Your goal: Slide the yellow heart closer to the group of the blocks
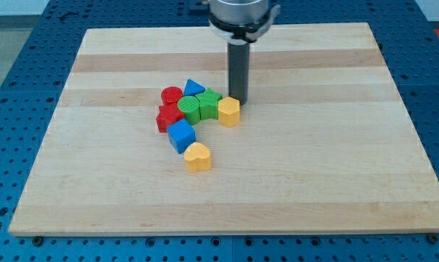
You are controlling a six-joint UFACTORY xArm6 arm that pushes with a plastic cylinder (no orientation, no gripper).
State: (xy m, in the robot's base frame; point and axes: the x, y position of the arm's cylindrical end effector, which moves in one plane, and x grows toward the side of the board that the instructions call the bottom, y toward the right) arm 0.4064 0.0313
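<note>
The yellow heart lies on the wooden board, just below and right of a blue cube, close to or touching it. Above them sits a tight group: a red star-like block, a red cylinder, a blue triangle, a green cylinder, a green block and a yellow hexagon. My tip stands at the group's upper right, right next to the yellow hexagon, well above the yellow heart.
The board lies on a blue perforated table. The rod hangs from the arm's mount at the view's top.
</note>
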